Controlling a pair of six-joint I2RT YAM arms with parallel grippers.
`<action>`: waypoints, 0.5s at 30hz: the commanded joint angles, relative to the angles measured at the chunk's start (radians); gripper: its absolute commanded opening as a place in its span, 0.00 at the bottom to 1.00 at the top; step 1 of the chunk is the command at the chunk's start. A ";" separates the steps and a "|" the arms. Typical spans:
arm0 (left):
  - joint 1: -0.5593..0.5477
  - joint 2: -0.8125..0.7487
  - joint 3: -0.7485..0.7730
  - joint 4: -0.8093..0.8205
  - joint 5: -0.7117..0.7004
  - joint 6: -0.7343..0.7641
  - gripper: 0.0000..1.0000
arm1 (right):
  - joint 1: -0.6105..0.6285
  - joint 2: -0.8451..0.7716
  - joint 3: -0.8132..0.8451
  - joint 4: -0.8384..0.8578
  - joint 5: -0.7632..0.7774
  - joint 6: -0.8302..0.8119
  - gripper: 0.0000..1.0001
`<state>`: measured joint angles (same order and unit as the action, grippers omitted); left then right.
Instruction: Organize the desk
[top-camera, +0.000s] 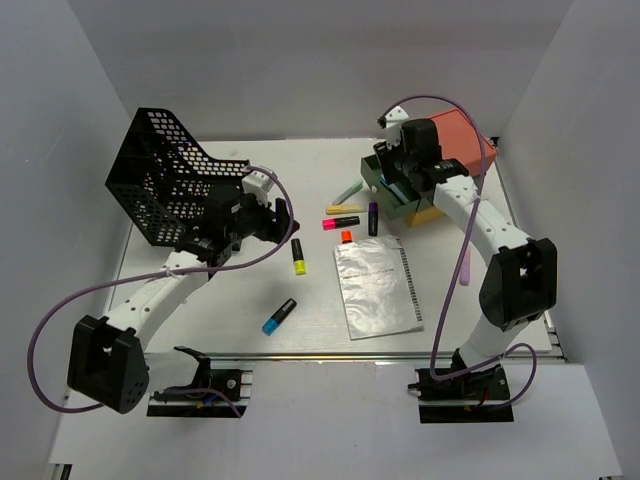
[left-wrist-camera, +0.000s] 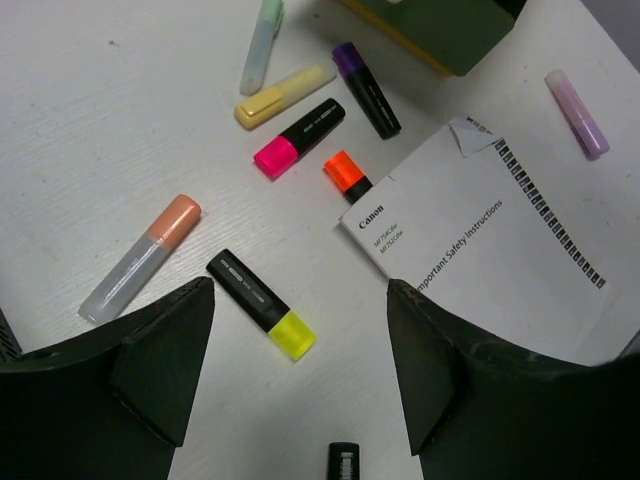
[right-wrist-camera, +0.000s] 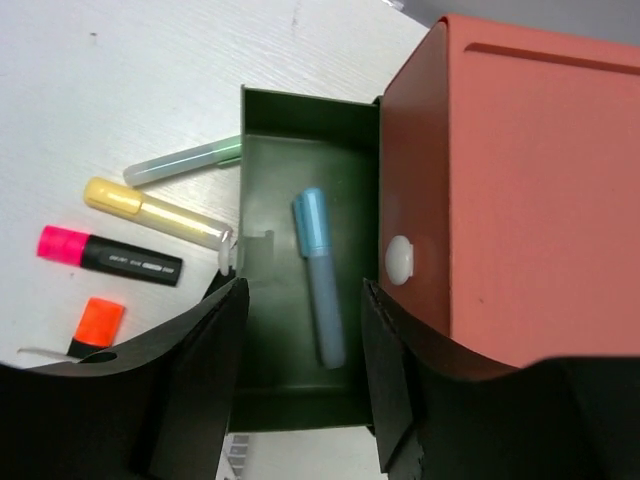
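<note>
The white desk (top-camera: 250, 300) holds scattered highlighters: yellow (top-camera: 298, 256), blue (top-camera: 279, 316), pink (top-camera: 341, 222), orange (top-camera: 347, 236) and purple (top-camera: 373, 218). My left gripper (top-camera: 283, 222) is open and empty above the yellow highlighter (left-wrist-camera: 262, 305), with a peach pen (left-wrist-camera: 140, 258) to its left. My right gripper (top-camera: 395, 175) is open and empty over the pulled-out green drawer (right-wrist-camera: 300, 130), where a light blue pen (right-wrist-camera: 320, 275) lies. Pale yellow (right-wrist-camera: 155, 212) and pale green (right-wrist-camera: 185, 160) pens lie just left of the drawer.
The coral-topped drawer box (top-camera: 455, 140) stands at the back right. A black mesh basket (top-camera: 165, 175) stands at the back left. A silver booklet (top-camera: 378, 285) lies centre-right, with a lilac pen (top-camera: 465, 265) on its right. A metal rail (top-camera: 330, 355) runs along the front edge.
</note>
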<state>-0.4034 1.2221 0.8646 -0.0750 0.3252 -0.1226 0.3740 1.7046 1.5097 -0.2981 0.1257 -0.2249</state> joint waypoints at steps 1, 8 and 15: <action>-0.005 0.014 0.019 0.004 0.041 -0.052 0.79 | -0.003 -0.077 0.024 -0.019 -0.064 -0.010 0.55; -0.003 -0.018 0.013 -0.242 0.046 -0.173 0.09 | -0.009 -0.418 -0.235 -0.118 -0.668 -0.099 0.00; -0.057 -0.022 -0.064 -0.502 -0.047 -0.270 0.23 | -0.035 -0.753 -0.681 0.079 -0.730 -0.097 0.00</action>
<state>-0.4377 1.2266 0.8318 -0.4248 0.3321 -0.3325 0.3614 0.9787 0.9283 -0.3042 -0.5591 -0.3069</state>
